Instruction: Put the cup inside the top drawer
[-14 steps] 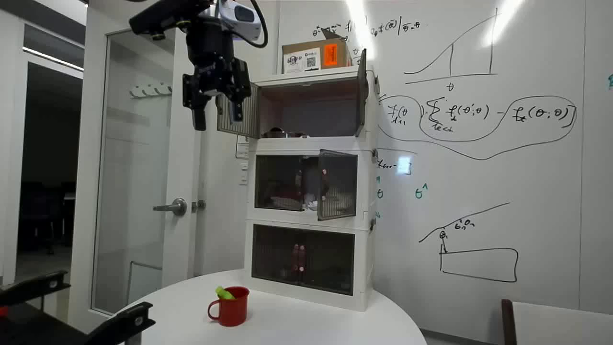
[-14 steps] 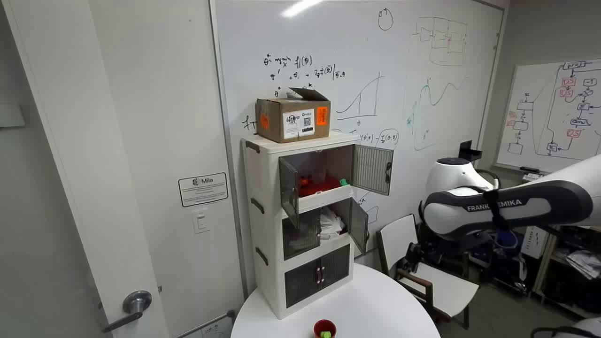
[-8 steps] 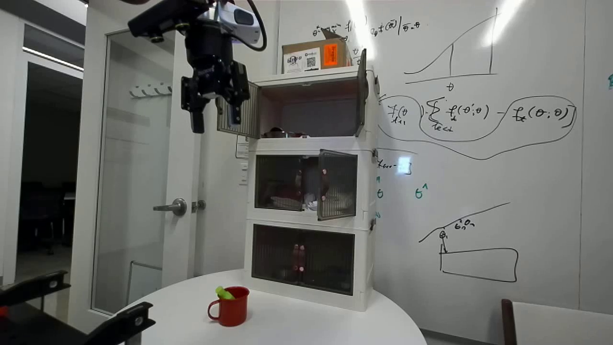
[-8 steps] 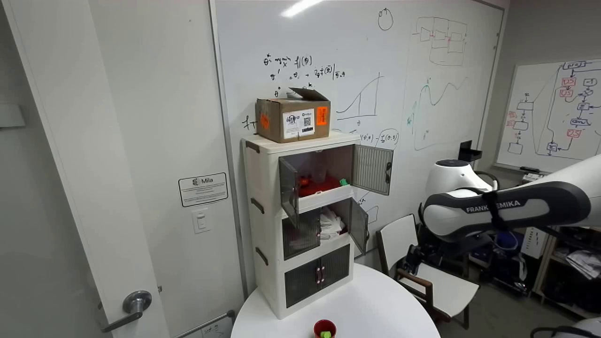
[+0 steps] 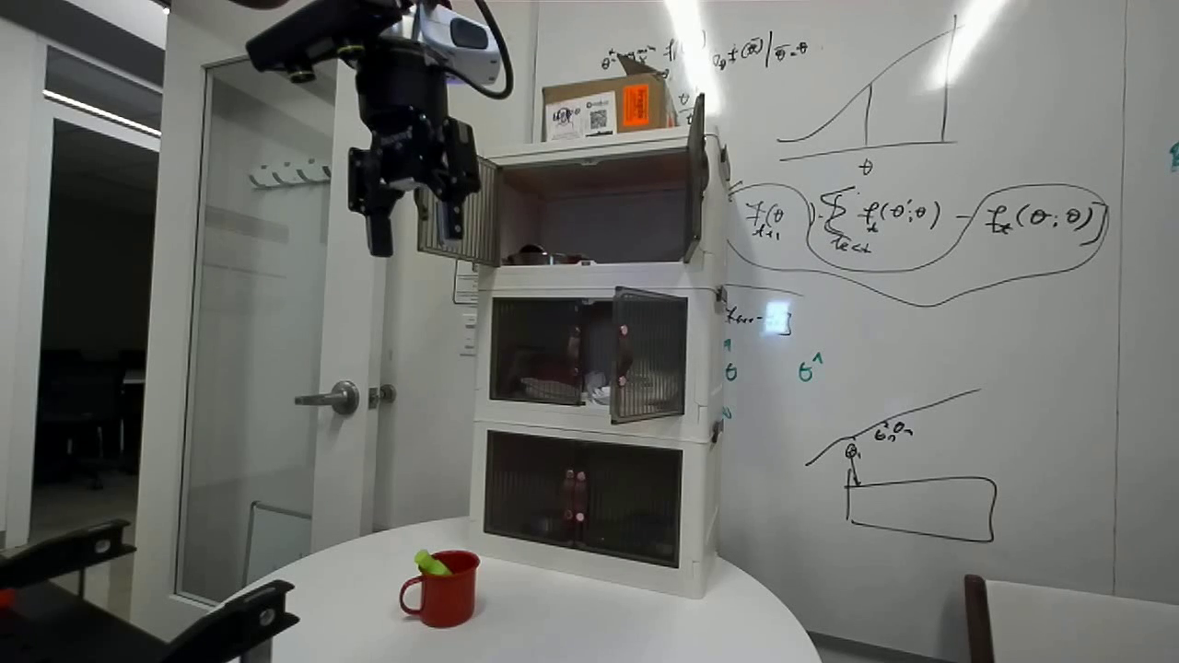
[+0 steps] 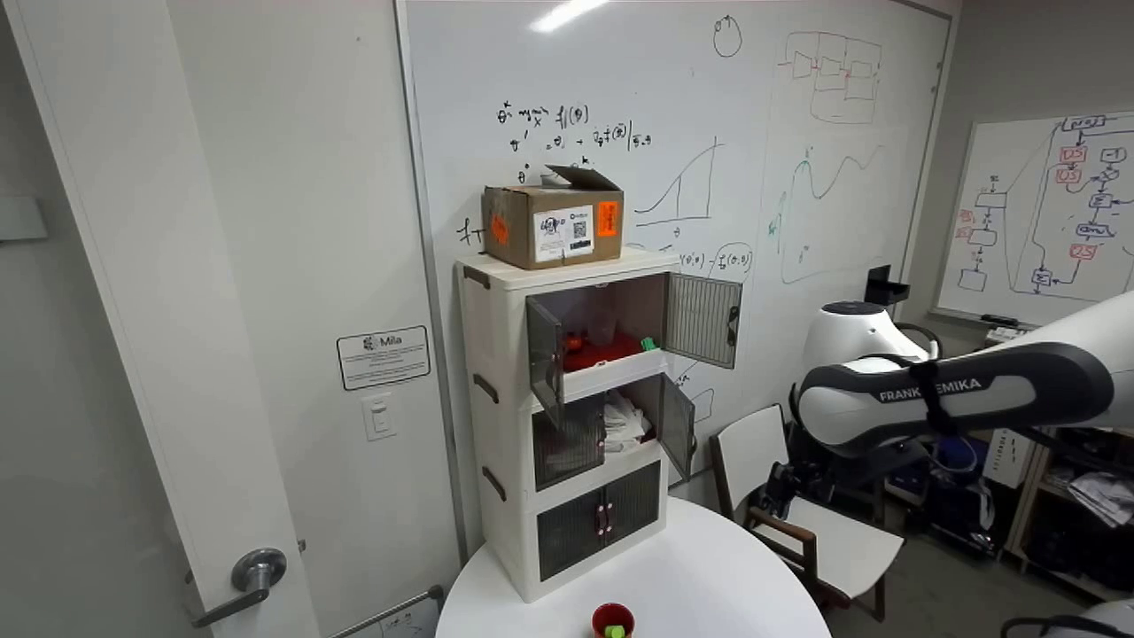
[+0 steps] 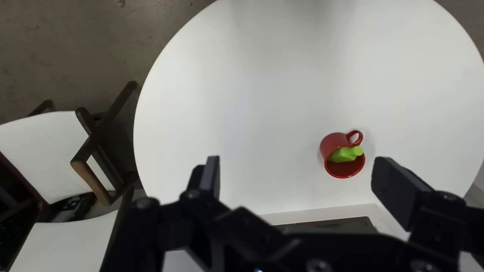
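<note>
– One red cup (image 5: 450,597), upright on worktop (image 5: 608,626), lime-green item (image 5: 431,564) inside?

– Yep, w/ cabinet (image 5: 553,413) approx 1 o'clock of it in an ext. view.

– Pincer (image 7: 297,170)?

– Released, jaws wide apart, well above worktop. Wrist view: cup's approx 2 o'clock from mid-gap.

– And top drawer (image 5: 599,216)?

– Approx 3 o'clock from pincer in an ext. view. Both doors (image 6: 702,321) swung wide, red stuff (image 6: 620,348) inside, plus green bit (image 6: 648,344) at its 4 o'clock. Cardboard box (image 6: 554,226) atop cabinet.

big white board (image 5: 921,350) with black writing (image 5: 1041,218) far back, glass door (image 5: 267,313) at left, round white table (image 6: 735,576) near, white chair (image 6: 846,542) at right, grey floor (image 7: 75,49)
</note>
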